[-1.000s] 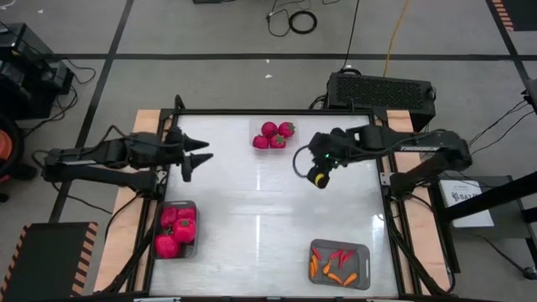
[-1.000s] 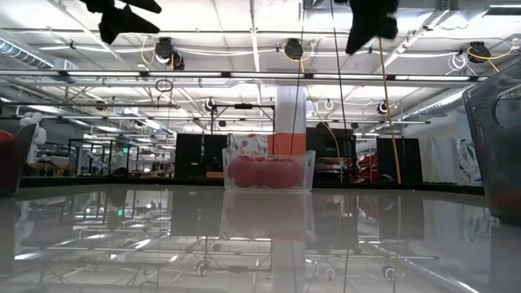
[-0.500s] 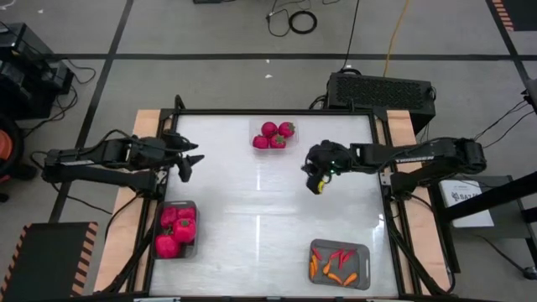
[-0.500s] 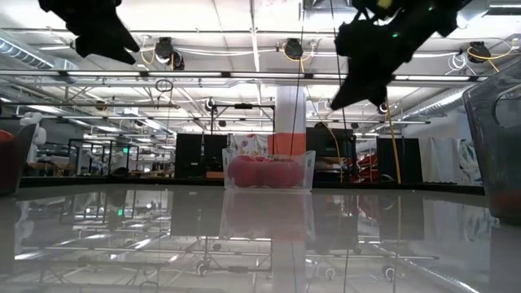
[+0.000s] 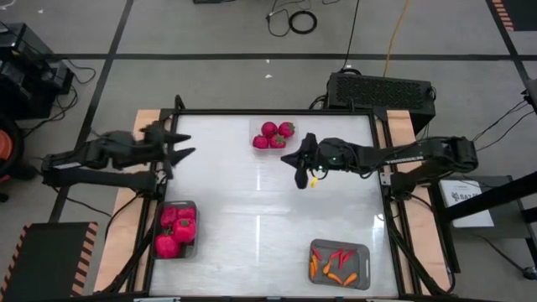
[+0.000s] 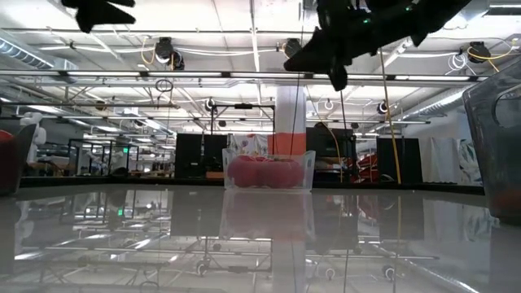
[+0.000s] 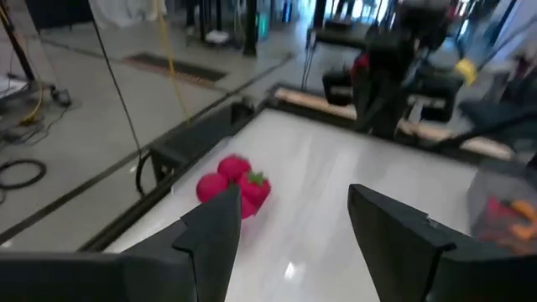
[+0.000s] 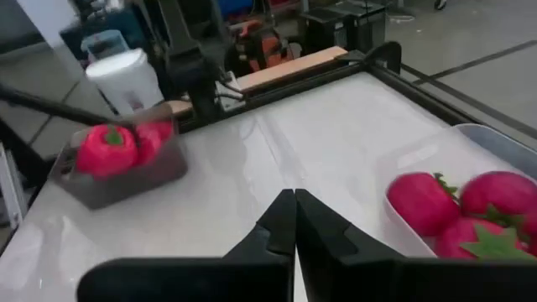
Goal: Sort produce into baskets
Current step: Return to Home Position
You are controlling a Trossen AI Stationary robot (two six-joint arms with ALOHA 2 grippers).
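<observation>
Produce is all sorted: strawberries [image 5: 273, 134] in the tray [image 6: 310, 165], upper centre; magenta pieces [image 5: 174, 228] in the lower-left bin [image 5: 194, 206]; chilies [image 5: 336, 264] in the lower-right bin [image 5: 366, 252]. The left gripper [image 5: 185, 146], upper left, gapes empty. The right gripper [image 8: 294, 203], centre, is pinched closed, empty. Chilies look light and slick, so pinch mid-length.

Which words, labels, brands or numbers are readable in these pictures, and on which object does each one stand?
No text can be read with certainty in any view.
The white sheet lying past the right edge of the table carries dark print, but it is too small to read.
</observation>
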